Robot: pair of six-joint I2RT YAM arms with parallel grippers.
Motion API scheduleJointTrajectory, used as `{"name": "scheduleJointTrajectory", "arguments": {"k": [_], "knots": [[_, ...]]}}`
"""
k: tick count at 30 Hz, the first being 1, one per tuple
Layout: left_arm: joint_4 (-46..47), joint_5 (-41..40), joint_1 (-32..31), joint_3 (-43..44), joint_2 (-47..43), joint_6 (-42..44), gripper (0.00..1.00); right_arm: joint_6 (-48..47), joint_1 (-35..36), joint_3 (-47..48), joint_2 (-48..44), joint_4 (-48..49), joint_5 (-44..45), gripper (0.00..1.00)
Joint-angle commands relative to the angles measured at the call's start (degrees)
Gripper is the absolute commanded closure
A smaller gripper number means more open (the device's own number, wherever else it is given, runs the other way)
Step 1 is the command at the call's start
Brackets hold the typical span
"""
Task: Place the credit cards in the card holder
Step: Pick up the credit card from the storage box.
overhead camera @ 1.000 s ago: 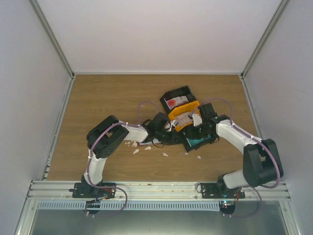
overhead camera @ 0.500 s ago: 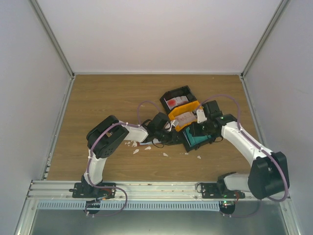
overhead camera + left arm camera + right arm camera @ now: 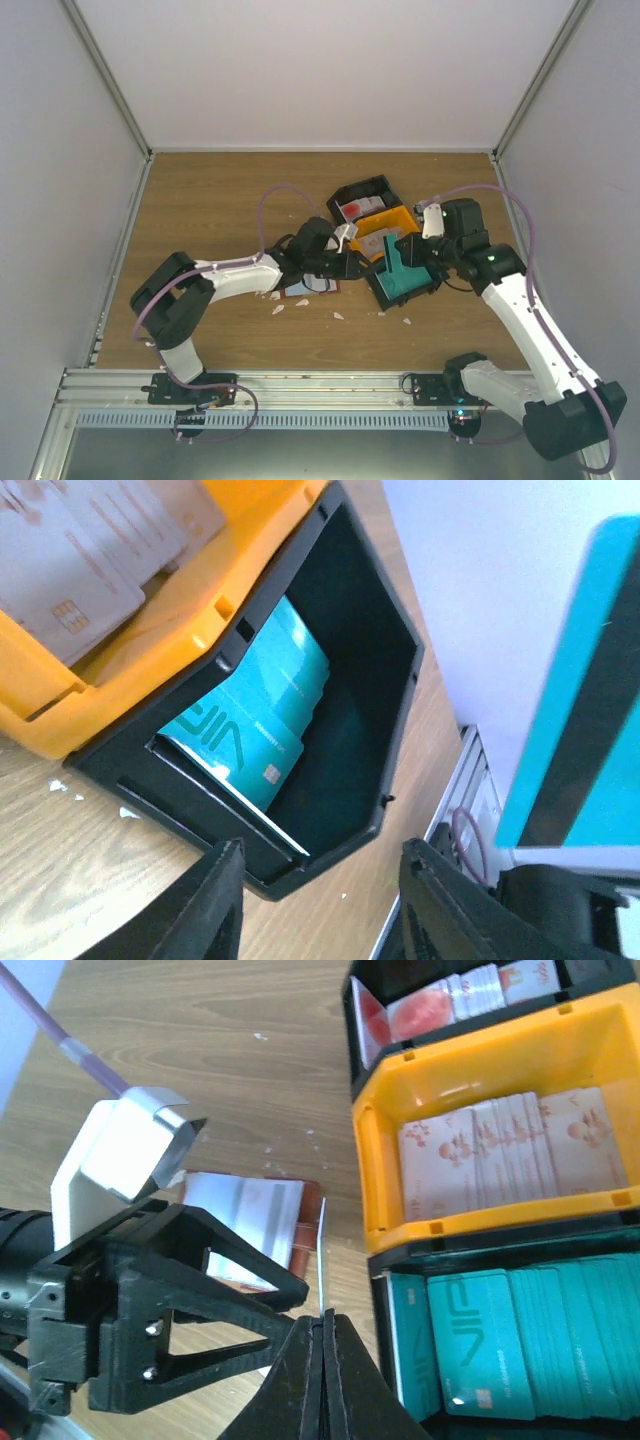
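Since half a second ago the right arm has lifted up and away from the bins, and the left arm has risen higher over the brown wooden table point(image 3: 220, 200), uncovering the reddish-brown leather-like card holder point(image 3: 250, 1222). The holder lies open and flat on the wood just left of the bins, its pale slotted inner faces turned up. The right gripper point(image 3: 322, 1332) is clenched on a teal plastic credit card point(image 3: 580, 680) with a dark stripe. It holds the card upright on edge in the air, over the black bin of teal cards. The left gripper point(image 3: 322, 890) is released, its fingers spread wide; it hangs to the right of the holder, by the bins' left edge, and does not touch the holder. A yellow plastic bin point(image 3: 480, 1065) holds whitish-pink cards point(image 3: 510, 1155). Touching it on the near side, a black plastic bin point(image 3: 400, 650) holds a row of teal cards point(image 3: 520, 1330). On its far side a second black bin point(image 3: 350, 1020) holds red-and-white cards point(image 3: 470, 995). Small white torn scraps point(image 3: 278, 308) lie scattered on the wood near the holder.
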Motion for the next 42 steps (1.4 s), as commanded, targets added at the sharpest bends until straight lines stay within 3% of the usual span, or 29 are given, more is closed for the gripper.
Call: {"name": "scheduleJointTrajectory", "arguments": {"k": [1, 10, 14, 18, 26, 32, 40, 42], "knots": [[-1.1, -6.6, -0.3, -4.1, -8.6, 2.4, 0.51, 1.7, 0.1, -1.2, -2.9, 3.9, -6.7, 1.00], [-4.6, -10.4, 0.6, -11.5, -27.9, 3.5, 0.22, 11.5, 0.1, -11.7, -8.6, 24.3, -23.8, 0.99], [-4.5, -6.5, 1.2, -13.9, -33.8, 3.0, 0.16, 18.7, 0.3, -16.7, -9.3, 35.9, -31.8, 0.99], [-3.6, -3.3, 1.7, -14.9, -36.9, 1.3, 0.17, 25.0, 1.5, -19.2, -9.9, 45.5, -35.5, 0.99], [-2.0, 0.6, 2.1, -13.7, -37.0, 0.7, 0.38, 34.1, 2.4, -22.1, -10.1, 58.5, -42.4, 0.99], [2.4, 4.6, 2.3, -13.8, -37.0, -0.5, 0.55, 36.4, 2.8, -22.3, -10.2, 61.8, -45.9, 0.99], [4.4, 6.1, 2.8, -14.1, -37.2, -1.4, 0.99, 36.6, 2.7, -23.1, -9.8, 62.6, -47.1, 1.00], [3.6, 5.9, 3.0, -14.0, -37.4, -1.3, 1.00, 35.2, 2.7, -23.3, -9.8, 61.5, -46.4, 1.00]]}}
